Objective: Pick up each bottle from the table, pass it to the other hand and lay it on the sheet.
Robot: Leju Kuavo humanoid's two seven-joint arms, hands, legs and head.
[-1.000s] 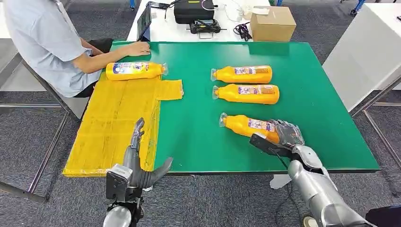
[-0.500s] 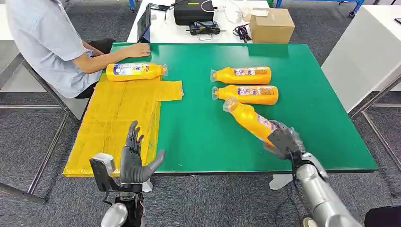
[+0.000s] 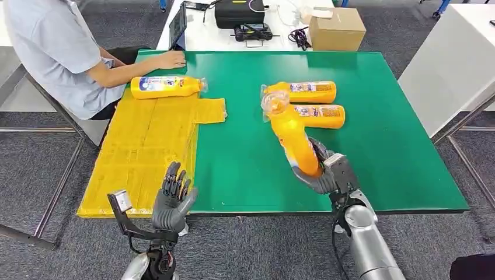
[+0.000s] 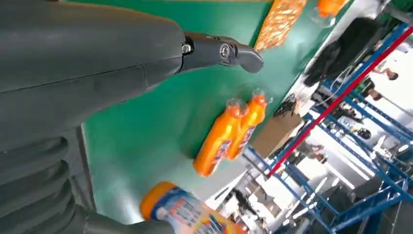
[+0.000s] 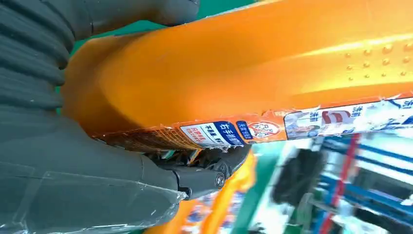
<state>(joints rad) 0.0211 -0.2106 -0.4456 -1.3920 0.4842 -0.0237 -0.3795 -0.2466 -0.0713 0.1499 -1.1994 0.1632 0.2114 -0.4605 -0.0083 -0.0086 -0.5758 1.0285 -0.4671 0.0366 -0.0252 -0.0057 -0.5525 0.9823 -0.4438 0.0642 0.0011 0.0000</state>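
Observation:
My right hand [image 3: 320, 173] grips an orange bottle [image 3: 293, 139] by its base and holds it lifted above the green table [image 3: 233, 146], cap end tilted up. In the right wrist view the bottle [image 5: 243, 83] lies across the hand, dark fingers [image 5: 204, 168] curled under it. Two more orange bottles [image 3: 304, 91] [image 3: 320, 115] lie side by side behind it. Another bottle [image 3: 166, 87] lies at the far end of the yellow sheet [image 3: 140, 151]. My left hand [image 3: 173, 200] is open, fingers up, over the table's front edge near the sheet's corner; its thumb [image 4: 219, 51] holds nothing.
A person sits at the left with a hand [image 3: 169, 59] resting on the table's far corner. Behind the table stand a cardboard box [image 3: 335, 28], a black case [image 3: 239, 11] and a tablet [image 3: 178, 26]. A white table [image 3: 455, 64] is at the right.
My right hand has picked the nearest bottle off the table, swung it up and moved it left. My left hand has turned and shifted slightly right, fingers now apart and upright.

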